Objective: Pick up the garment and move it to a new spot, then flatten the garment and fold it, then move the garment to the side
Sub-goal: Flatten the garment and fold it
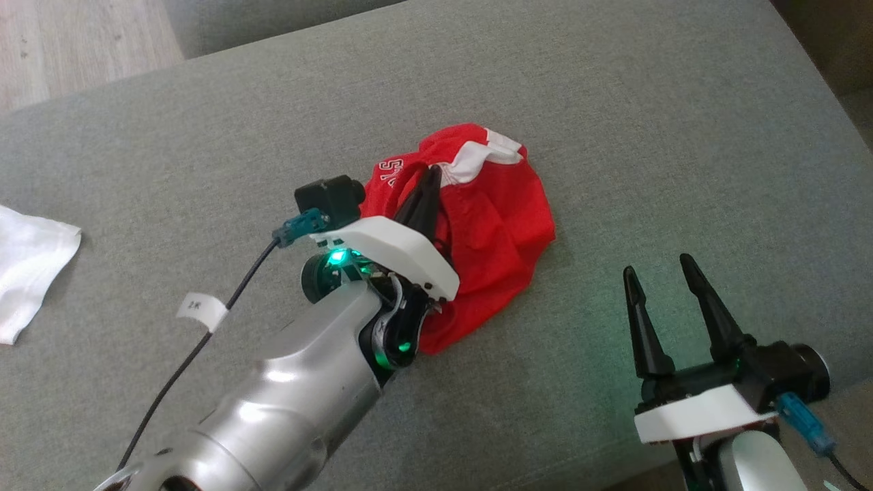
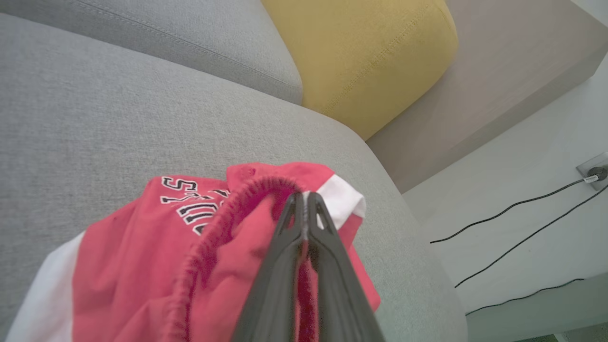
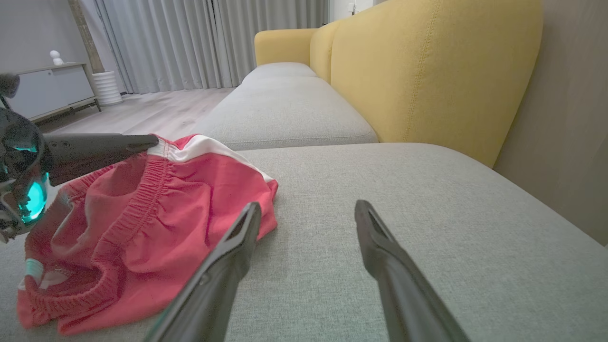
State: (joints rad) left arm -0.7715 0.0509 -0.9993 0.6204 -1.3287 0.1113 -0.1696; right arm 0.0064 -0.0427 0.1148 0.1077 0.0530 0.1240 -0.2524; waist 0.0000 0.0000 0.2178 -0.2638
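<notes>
Our left forearm (image 1: 300,389) fills the near corner of the head view, reaching forward over the grey sofa cushion (image 1: 648,102) to the garment (image 1: 501,225), a pair of red shorts with white trim and black-and-white lettering. We see the left gripper (image 1: 428,179) with its two dark fingers pressed together, red cloth showing in the slit between them, pinching the gathered waistband (image 2: 213,232) at the far upper part of the heap. The garment lies crumpled near the middle of the cushion. Its long axis runs from the near end beside our left wrist away from us and slightly to our right, ending at the white-trimmed edge (image 1: 487,153). The lettered patch (image 1: 389,174) sits at the far left of the heap, and the waistband arcs up toward the fingertips. Our right gripper (image 1: 656,266) hovers over bare cushion to the right of the shorts, fingers spread wide and holding nothing. A white cloth (image 1: 27,266) lies well apart at the left edge, and a yellow backrest (image 3: 427,71) rises behind the seat.
</notes>
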